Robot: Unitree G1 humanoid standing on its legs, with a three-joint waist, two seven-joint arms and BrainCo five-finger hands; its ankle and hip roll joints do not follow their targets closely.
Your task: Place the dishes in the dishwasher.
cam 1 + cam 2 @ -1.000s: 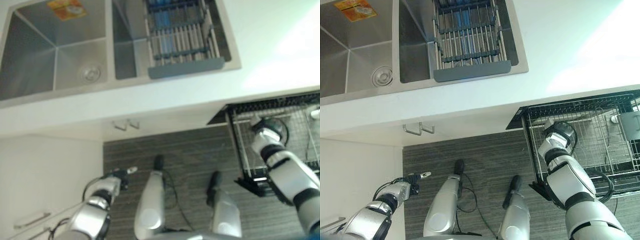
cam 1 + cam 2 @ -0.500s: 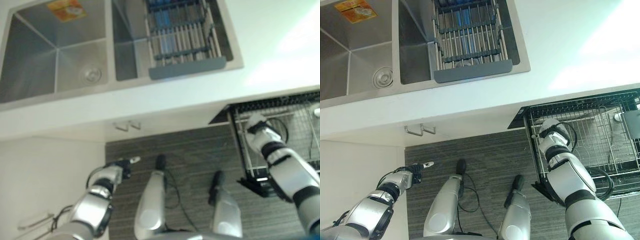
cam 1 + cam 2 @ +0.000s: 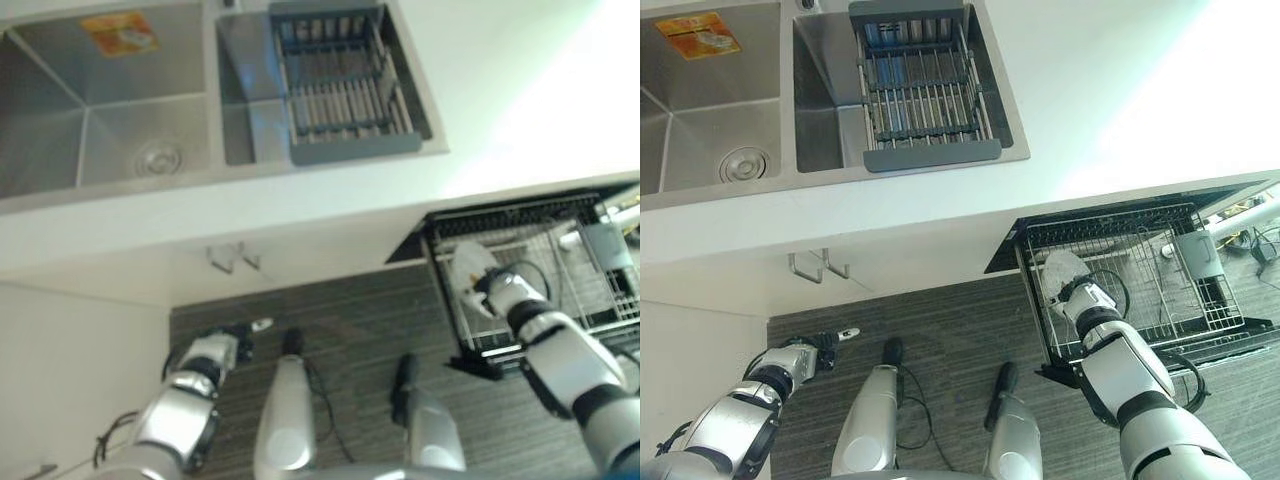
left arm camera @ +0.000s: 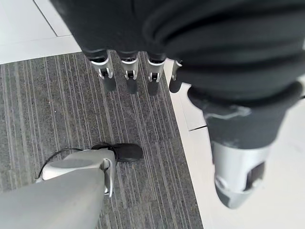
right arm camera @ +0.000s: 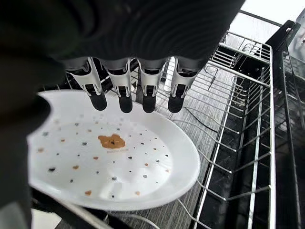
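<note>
A white plate (image 5: pixel 119 162) with brown speckles lies tilted at the left side of the pulled-out dishwasher rack (image 3: pixel 1110 228). My right hand (image 3: pixel 1087 300) is over its near side, and its fingers (image 5: pixel 125 90) reach out straight above the plate's far rim without curling round it. The plate's edge by the thumb is hidden under the hand's dark cover. The plate also shows as a pale disc (image 3: pixel 470 262) beside the right hand (image 3: pixel 500 290). My left hand (image 3: pixel 795 358) hangs low over the floor, fingers (image 4: pixel 128 78) straight, holding nothing.
A double steel sink (image 3: pixel 700 120) is set in the white counter, with a grey drainer basket (image 3: pixel 920 90) in its right basin. A grey cup (image 3: pixel 1196 252) stands further right in the rack. Two cabinet handles (image 3: pixel 810 265) stick out below the counter.
The camera has shifted. My right hand has moved and opened over the rack's left side, and the white plate now shows lying in the rack. The left hand has moved too.
</note>
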